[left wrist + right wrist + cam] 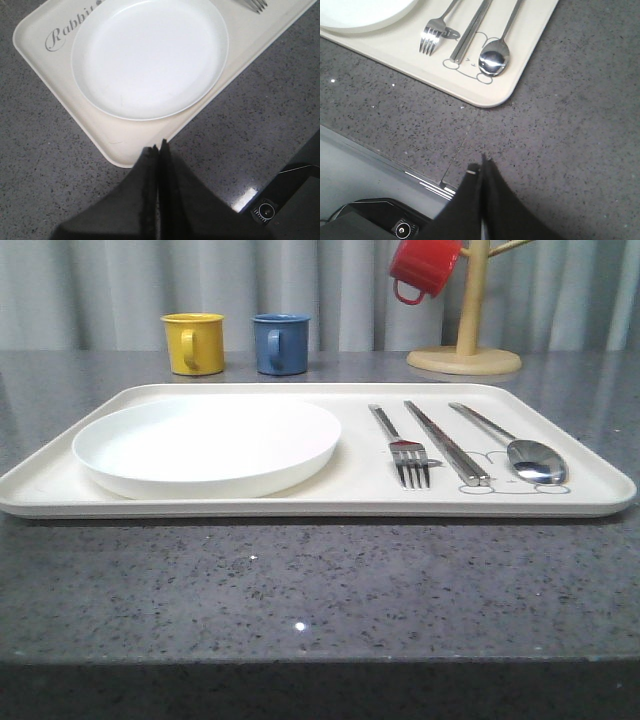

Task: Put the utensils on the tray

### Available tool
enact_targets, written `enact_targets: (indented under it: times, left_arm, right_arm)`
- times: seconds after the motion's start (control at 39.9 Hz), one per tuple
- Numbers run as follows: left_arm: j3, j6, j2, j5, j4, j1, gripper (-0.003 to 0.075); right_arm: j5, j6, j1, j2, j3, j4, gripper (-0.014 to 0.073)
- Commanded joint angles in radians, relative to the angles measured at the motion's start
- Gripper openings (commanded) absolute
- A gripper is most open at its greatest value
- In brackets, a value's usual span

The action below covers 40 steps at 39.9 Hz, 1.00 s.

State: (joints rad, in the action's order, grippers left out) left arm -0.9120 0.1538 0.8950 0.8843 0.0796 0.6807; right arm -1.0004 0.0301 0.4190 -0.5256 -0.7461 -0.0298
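Note:
The cream tray (600, 502) lies across the grey table. On its right half lie a silver fork (405, 450), a pair of chopsticks (447, 443) and a spoon (522, 451), side by side. The right wrist view also has the fork (434, 31), chopsticks (470, 31) and spoon (494, 58) over a rabbit drawing on the tray (530, 55). My left gripper (159, 148) is shut and empty, over bare table, short of the tray's near corner (120, 150). My right gripper (483, 161) is shut and empty over bare table, short of the tray.
A round white plate (207, 445) fills the tray's left half. Behind the tray stand a yellow mug (193, 342) and a blue mug (280, 343). A red mug (423, 268) hangs on a wooden mug tree (465, 340) at the back right. The table's front edge (320, 660) is near.

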Motion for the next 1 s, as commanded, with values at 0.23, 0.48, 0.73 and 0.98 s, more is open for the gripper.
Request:
enact_targets:
  times: [0.23,0.48,0.73,0.98]
  left_arm:
    - [0.174,-0.002,-0.187,-0.279,0.02,-0.177,-0.0018]
    - [0.619,-0.002,-0.596,-0.612,-0.142,-0.498,-0.0018]
    - [0.856,-0.002,-0.925,-0.781,-0.116,-0.648,-0.0018]
    - [0.917,-0.002,-0.924,-0.908,-0.1,-0.648,-0.0018]
  right_arm:
    - [0.064,-0.011,0.001,-0.004,-0.025,0.013,-0.0069]
    - [0.064,-0.011,0.001,-0.004,-0.025,0.013,-0.0069]
    - [0.064,-0.011,0.001,-0.004,-0.025,0.013,-0.0069]
    - [0.064,-0.011,0.001,-0.004,-0.025,0.013,-0.0069]
